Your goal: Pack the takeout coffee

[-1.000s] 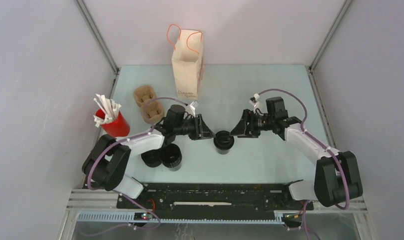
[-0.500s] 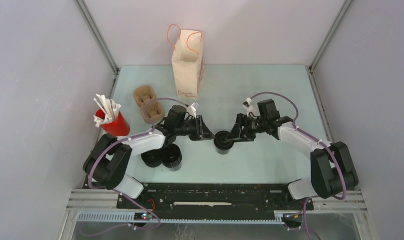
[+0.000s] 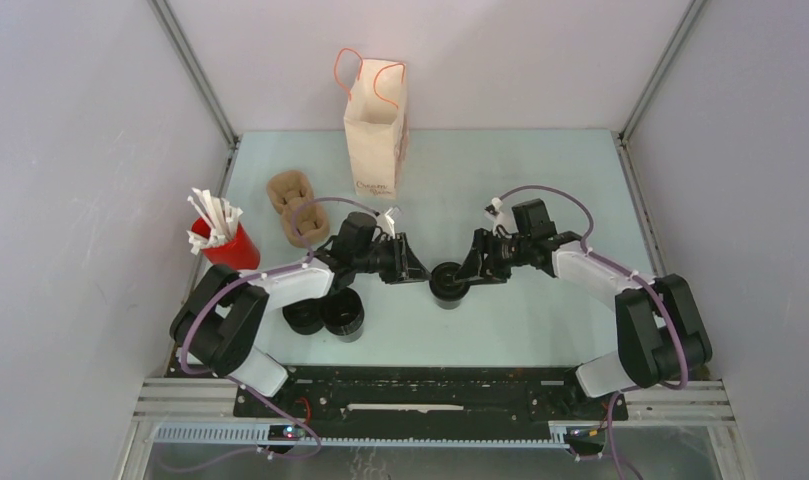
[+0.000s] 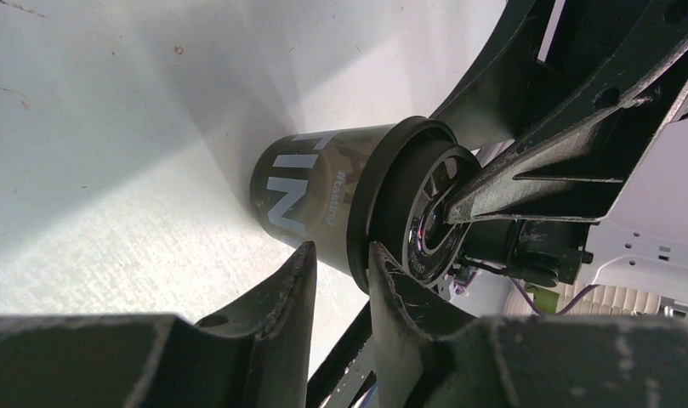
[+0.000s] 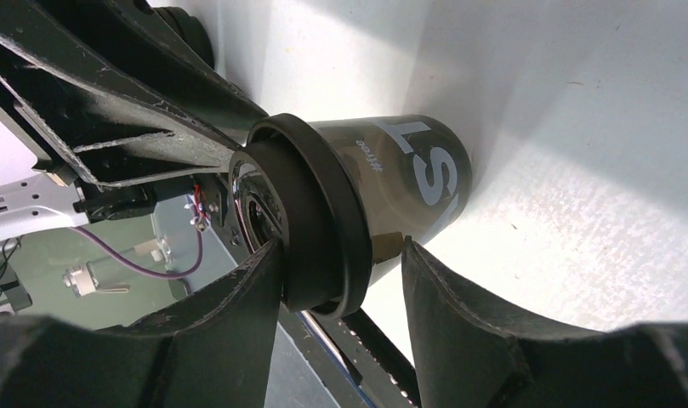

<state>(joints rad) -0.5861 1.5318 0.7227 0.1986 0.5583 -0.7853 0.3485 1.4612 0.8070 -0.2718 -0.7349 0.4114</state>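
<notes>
Pale green table (image 3: 540,180). Right gripper (image 5: 340,259): jaws apart, straddling lid (image 5: 310,204) rim of takeout coffee (image 5: 412,161). Left gripper (image 4: 338,255): narrow gap at opposite rim, possibly pinching, unclear. Coffee upright, axis vertical, between both grippers, mid-table; right better placed for lift.

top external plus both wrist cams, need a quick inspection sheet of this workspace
surface: pale green table, a few small specks in the wrist views
job's things: takeout coffee upright mid-table between both grippers; two other black cups beside the left arm
clutter: paper bag upright at the back; pulp cup carrier; red cup of white sticks
grippers: left gripper narrow gap at the lid rim, grip unclear; right gripper open, straddling the lid
cables: purple cable looped on each arm, no snag seen
surroundings: grey walls; metal rails and a dark beam along the table's front edge
</notes>
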